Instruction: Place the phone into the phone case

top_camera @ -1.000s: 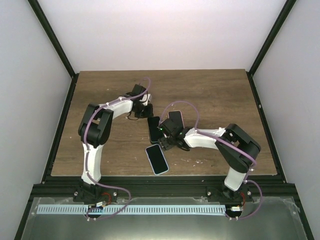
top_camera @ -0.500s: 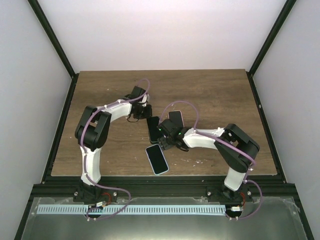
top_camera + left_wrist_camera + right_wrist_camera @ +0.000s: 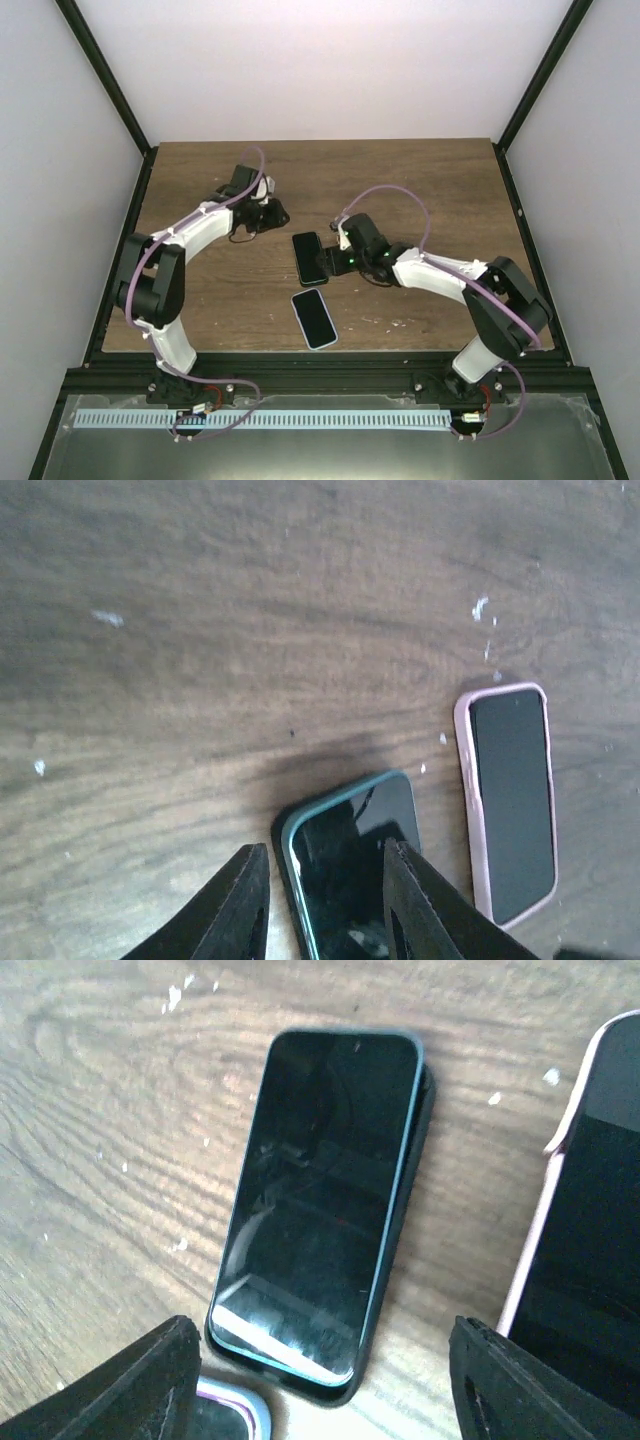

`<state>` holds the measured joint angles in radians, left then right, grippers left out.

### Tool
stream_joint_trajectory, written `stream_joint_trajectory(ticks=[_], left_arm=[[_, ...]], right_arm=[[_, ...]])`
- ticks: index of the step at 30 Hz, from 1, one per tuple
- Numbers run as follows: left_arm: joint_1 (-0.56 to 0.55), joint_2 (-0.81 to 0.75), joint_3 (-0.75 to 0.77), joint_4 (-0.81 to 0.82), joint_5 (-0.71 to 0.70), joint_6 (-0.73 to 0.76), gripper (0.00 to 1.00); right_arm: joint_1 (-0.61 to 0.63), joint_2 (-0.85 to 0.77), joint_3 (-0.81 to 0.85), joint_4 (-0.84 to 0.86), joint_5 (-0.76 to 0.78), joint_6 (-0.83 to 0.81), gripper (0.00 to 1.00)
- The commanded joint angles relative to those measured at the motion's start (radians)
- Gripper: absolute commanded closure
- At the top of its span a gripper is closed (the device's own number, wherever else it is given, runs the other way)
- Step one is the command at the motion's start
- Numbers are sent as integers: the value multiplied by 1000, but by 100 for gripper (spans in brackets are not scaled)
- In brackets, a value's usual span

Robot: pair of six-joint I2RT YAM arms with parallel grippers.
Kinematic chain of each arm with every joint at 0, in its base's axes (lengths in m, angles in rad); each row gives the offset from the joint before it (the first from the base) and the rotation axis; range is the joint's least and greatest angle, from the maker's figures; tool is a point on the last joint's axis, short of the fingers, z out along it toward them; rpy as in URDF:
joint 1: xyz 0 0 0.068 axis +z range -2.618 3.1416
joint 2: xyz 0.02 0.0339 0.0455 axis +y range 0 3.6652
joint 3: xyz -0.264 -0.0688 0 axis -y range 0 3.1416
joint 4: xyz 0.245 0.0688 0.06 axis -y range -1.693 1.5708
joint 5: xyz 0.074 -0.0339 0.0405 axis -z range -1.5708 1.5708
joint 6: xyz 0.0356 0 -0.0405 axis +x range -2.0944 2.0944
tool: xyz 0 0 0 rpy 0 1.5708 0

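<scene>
The right gripper's (image 3: 322,1325) fingers (image 3: 130,1390) are spread wide, nothing pinched; the left gripper's (image 3: 323,848) fingers (image 3: 235,910) are parted, empty. The glossy, round-cornered, teal-rimmed phone (image 3: 320,1200) is laid face-up on the black case (image 3: 422,1110), slightly askew, on the grained wooden table (image 3: 90,1160). A pink-rimmed handset (image 3: 590,1240) lies just beside.

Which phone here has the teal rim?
The teal-rimmed phone, lying screen up on the dark phone case; the pink-rimmed phone lies beside it.

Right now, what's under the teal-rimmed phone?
Under the teal-rimmed phone lies a dark case; only its edge shows along one long side and one short end of the phone. The phone covers the rest.
</scene>
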<state>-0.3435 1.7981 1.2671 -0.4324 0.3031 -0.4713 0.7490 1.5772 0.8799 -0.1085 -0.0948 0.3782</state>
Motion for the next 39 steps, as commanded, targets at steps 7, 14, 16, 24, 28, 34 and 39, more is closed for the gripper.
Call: stream_joint_trajectory(ticks=[7, 14, 16, 24, 28, 34, 39], left_arm=[[8, -56, -224, 190, 198, -90, 70], [13, -28, -282, 241, 265, -100, 70], [23, -22, -305, 257, 294, -109, 70], [34, -36, -383, 278, 309, -95, 69], [34, -35, -419, 308, 322, -94, 69], [34, -25, -437, 317, 326, -88, 73], [34, -47, -445, 286, 300, -67, 82]], right_arm=[[-102, 152, 54, 142, -240, 100, 38], [-101, 263, 104, 147, -231, 140, 39], [-102, 288, 119, 149, -235, 151, 39], [-101, 348, 126, 238, -340, 222, 38], [-101, 353, 131, 282, -399, 260, 38], [-103, 344, 142, 347, -482, 319, 38], [-109, 333, 123, 457, -568, 399, 38]])
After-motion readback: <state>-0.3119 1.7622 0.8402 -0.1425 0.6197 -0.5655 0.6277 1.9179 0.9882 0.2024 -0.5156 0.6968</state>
